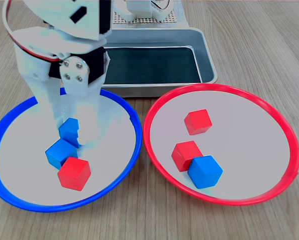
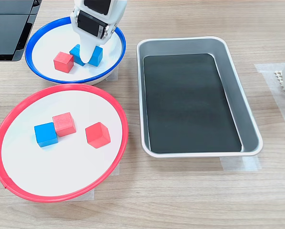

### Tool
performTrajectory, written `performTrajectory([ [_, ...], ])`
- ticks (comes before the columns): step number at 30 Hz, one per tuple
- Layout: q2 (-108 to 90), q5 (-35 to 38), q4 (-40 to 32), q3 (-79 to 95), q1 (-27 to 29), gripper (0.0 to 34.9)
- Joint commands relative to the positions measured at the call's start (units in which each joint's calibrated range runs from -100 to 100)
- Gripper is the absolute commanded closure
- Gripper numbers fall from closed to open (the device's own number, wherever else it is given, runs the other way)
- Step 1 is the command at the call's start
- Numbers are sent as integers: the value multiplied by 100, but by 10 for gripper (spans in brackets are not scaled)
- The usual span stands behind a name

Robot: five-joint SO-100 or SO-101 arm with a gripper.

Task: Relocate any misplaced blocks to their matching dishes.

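In both exterior views my white gripper reaches down into the blue-rimmed dish. Its fingers stand close on either side of one blue block that rests on the dish. White on white hides whether they touch it. A second blue block and a red block lie beside it. The red-rimmed dish holds two red blocks and one blue block, which touches a red one.
A rectangular grey metal tray with a black bottom stands behind the dishes in the first exterior view. The arm's white base sits behind it. A dark device lies at the second exterior view's top left.
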Motion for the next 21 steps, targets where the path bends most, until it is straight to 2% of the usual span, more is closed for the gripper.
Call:
performTrajectory([
  [1, -97, 34, 106, -283, 53, 244],
  [5, -199, 34, 139, -283, 34, 215],
  [11, -429, 24, 230, -292, -107, 199],
  [16, -711, 98, 378, -374, -230, 191],
  [21, -839, 405, 428, -620, -220, 199],
])
